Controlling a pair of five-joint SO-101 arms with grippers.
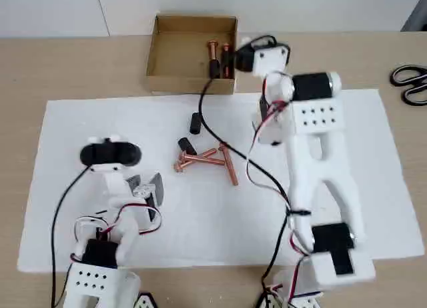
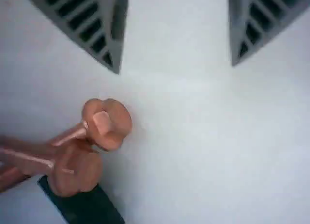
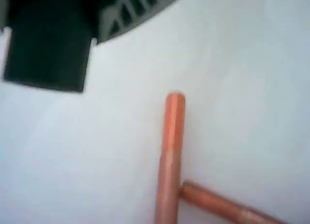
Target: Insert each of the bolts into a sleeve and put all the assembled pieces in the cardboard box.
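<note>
High view: the cardboard box (image 1: 160, 55) at upper centre holds two assembled pieces (image 1: 213, 58), each a copper-coloured bolt with a black sleeve on its lower end. At centre frame, on the white sheet (image 1: 347, 188), lie the loose bolts (image 1: 200, 160), slim copper shafts with flanged heads; one lone bolt (image 1: 229, 165) is angled off at the right of the pile. A short black sleeve (image 1: 187, 147) touches the pile, and a second sleeve (image 1: 195, 123) lies just above it. The left gripper (image 2: 174, 61), at lower left beside the pile, is spread wide and holds nothing; two bolt heads (image 2: 104, 122) lie before it. For the right gripper (image 1: 268, 129), right of centre, the finger spacing cannot be told.
</note>
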